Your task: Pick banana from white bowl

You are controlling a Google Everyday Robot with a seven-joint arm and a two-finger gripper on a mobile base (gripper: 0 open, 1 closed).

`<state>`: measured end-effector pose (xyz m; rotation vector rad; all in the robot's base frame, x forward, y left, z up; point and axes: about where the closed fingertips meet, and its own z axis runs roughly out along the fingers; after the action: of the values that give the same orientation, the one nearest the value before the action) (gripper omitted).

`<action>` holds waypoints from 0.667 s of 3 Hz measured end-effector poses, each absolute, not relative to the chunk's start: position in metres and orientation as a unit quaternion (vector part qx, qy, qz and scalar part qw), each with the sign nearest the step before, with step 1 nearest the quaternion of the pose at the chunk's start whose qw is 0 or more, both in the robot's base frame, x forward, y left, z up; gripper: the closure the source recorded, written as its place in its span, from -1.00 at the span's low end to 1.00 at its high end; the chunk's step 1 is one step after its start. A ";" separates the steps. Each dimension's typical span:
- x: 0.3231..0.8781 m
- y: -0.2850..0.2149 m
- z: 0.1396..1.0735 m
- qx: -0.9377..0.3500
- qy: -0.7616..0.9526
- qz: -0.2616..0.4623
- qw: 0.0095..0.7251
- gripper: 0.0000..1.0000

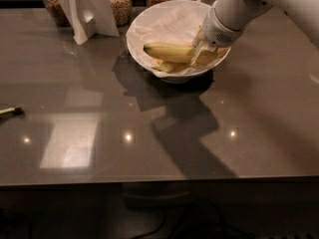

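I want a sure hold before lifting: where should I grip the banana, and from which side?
Grip the banana across its thick middle, coming from above: it lies flat, lengthwise across the view, and the wall of the bowl blocks side approaches. The gripper sits at its right-hand end, inside the bowl.

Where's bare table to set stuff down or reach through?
Free: the grey tabletop in front of the large white bowl, from the small stick at the left edge to the right edge. Crowded: back row, white card stand and glass grain jars; claw sits in the bowl at the yellow banana.
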<state>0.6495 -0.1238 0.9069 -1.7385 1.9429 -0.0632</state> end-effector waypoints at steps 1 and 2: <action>0.649 -0.124 0.910 -0.643 0.718 -0.027 0.263 0.94; 0.645 -0.123 0.924 -0.650 0.712 -0.035 0.264 1.00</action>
<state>0.6446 -0.1233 0.9241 -1.7567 1.9231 -0.0933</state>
